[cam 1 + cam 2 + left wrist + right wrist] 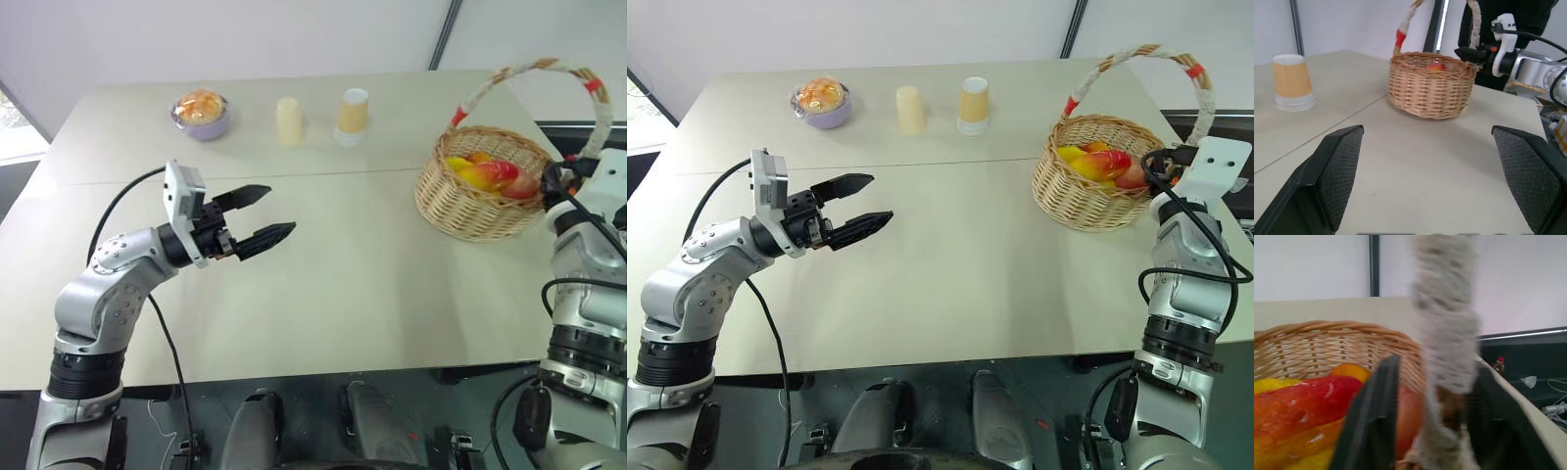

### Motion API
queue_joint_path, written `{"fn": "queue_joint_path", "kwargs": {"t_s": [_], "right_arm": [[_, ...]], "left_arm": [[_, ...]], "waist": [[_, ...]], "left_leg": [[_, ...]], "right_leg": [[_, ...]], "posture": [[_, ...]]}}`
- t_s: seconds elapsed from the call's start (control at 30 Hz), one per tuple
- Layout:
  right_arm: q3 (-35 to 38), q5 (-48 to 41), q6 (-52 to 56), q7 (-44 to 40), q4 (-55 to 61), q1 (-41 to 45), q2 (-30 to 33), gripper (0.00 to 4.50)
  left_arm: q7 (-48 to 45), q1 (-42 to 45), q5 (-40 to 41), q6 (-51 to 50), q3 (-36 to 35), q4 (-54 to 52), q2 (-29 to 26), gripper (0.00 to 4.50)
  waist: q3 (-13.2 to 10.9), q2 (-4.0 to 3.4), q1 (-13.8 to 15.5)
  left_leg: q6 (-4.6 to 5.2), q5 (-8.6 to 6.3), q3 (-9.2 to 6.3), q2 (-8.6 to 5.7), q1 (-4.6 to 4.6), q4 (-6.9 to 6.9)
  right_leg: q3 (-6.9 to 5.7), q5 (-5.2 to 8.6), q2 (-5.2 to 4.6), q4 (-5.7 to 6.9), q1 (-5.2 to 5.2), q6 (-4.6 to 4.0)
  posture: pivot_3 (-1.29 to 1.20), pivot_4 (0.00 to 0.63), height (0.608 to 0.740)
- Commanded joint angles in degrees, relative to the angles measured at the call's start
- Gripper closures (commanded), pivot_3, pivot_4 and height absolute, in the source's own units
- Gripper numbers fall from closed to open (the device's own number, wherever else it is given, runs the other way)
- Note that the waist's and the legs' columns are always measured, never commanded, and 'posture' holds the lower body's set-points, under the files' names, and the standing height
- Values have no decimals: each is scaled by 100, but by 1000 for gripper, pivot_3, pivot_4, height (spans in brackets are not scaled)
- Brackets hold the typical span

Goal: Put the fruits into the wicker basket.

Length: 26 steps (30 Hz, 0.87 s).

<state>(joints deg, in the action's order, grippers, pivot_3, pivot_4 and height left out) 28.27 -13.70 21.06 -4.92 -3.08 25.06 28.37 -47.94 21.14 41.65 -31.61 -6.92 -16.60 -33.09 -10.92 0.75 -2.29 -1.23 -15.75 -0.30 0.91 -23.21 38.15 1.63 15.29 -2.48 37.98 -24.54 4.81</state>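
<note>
**Fruits in the basket, both tools released**

The pale worktop (323, 284) carries one wicker basket (470, 211) at the right, its fruits (490, 174) piled inside. At the far edge stand two cups (352, 115), cream and tan, and one purple bowl (201, 115) to their left. The right tool (1432, 431) straddles the basket's handle base, fingers apart. The left tool (265, 215) hovers spread wide, empty. No writing is readable.

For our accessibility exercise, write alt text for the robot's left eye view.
A wicker basket holding fruits sits on a pale table, the right end effector at its rim. The open left end effector hovers empty; a purple bowl and two cups stand behind.
</note>
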Motion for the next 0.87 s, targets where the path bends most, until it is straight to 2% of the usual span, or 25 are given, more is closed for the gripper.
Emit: {"fn": "queue_joint_path", "kwargs": {"t_s": [0.03,0.13,0.23,0.43,0.53,0.63,0.87], "right_arm": [[228,4,44,-8,666,-264,273,966],[384,-19,38,-242,986,-759,512,966],[605,-625,317,-947,1525,-1399,665,966],[-81,-1341,405,-2359,2489,-2086,837,966],[-504,-1486,472,-2756,2649,-2067,848,966],[-1225,-1317,376,-3070,2643,-2001,785,966],[-1733,-921,-91,-3287,1626,-1327,707,966]], "left_arm": [[51,26,-134,203,-202,54,-54,0],[135,-66,-276,320,-355,250,-94,0],[314,-340,-563,536,-522,549,-99,0],[476,-1090,-869,708,-855,929,-169,0],[605,-1285,-994,830,-936,1037,-120,0],[652,-1692,-1145,1023,-1066,1086,-115,0],[922,-2075,-1037,1093,-1273,620,53,0]], "waist": [[0,0,8],[0,0,33],[2,-1,64],[2,-1,-29],[1,-1,-8],[2,1,-2],[0,6,50]], "left_leg": [[0,0,-1,0,0,0],[0,0,-1,-1,0,0],[1,-1,-1,-2,1,0],[1,-1,-3,6,24,-1],[1,-1,-4,11,44,-2],[1,-1,-4,10,52,-3],[2,-2,-1,6,56,-6]], "right_leg": [[0,0,-1,0,0,0],[0,0,-3,-1,0,1],[0,1,-3,-4,3,1],[11,0,0,0,12,2],[14,1,8,1,29,1],[14,2,5,-1,41,1],[13,1,-14,-6,48,2]], "posture": [[0,150,740],[0,150,740],[0,150,740],[0,150,740],[0,150,740],[0,150,740],[0,150,740]]}}
